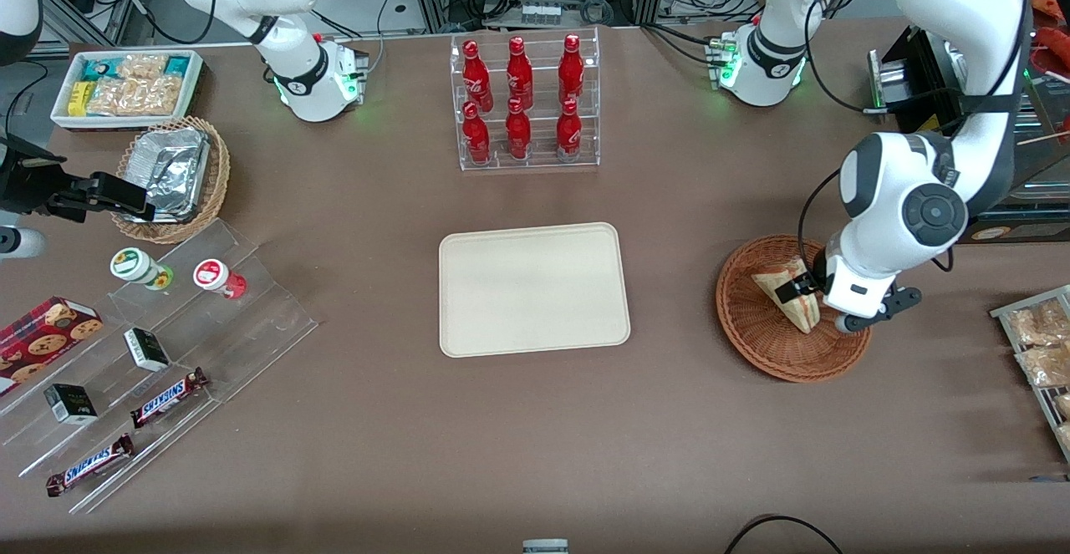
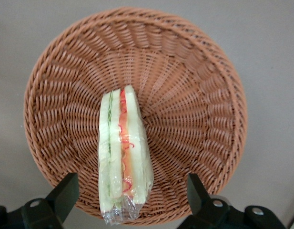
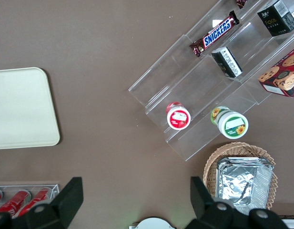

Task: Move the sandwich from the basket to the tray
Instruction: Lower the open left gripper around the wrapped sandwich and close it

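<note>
Front view shows the brown worktop [image 1: 351, 420] carrying everything, with the cream tray [image 1: 533, 288] lying bare at its middle. Toward the working arm's end sits the reddish-brown basket [image 1: 756, 337], and the sandwich [image 1: 786, 293] lies inside it on its side, wrapped in clear film, its red, green and white layers plain in the left wrist view [image 2: 122, 157]. The tool [image 1: 807, 287] hangs well above the basket [image 2: 194, 71], its two fingers [image 2: 65, 193] spread wide with nothing between them; neither finger appears to touch the sandwich. So I judge the task hardly begun: the approach is still under way, and the grip, the lift, the carry to the tray and the release are all left.

For writing, the two chocolate bars [image 1: 167, 398] on the clear stepped rack [image 1: 251, 303], toward the parked arm's end, read SNICKERS, legible too in the right wrist view [image 3: 218, 32]. The red bottles [image 1: 518, 99] in the clear stand, farther from the front camera than the tray, carry white script too small to read. A dark box [image 3: 276, 16] bears lettering I cannot make out.
</note>
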Tool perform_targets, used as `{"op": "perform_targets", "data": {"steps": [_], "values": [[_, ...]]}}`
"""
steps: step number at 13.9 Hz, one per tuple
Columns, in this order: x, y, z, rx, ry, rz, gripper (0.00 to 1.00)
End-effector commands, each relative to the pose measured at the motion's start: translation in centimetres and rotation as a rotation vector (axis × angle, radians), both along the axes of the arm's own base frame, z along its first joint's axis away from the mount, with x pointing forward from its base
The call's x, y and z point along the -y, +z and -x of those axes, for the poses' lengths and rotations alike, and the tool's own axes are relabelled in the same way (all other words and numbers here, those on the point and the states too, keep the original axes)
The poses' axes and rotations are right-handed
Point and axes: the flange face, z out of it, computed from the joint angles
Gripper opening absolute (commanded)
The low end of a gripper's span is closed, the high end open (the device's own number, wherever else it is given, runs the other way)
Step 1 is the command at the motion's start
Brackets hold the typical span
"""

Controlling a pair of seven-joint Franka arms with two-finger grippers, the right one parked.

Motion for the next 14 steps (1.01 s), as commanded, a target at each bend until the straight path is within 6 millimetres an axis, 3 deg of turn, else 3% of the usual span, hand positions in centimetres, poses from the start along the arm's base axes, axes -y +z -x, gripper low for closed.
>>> {"op": "perform_targets", "data": {"steps": [1, 12, 14], "values": [[-0.2, -0.2, 2.3, 0.034, 0.049, 0.003, 1.00], [-0.5, -4.1, 2.9, 0.049, 0.105, 0.011, 1.00], [-1.6, -4.8, 2.9, 0.049, 0.125, 0.012, 0.97]]}}
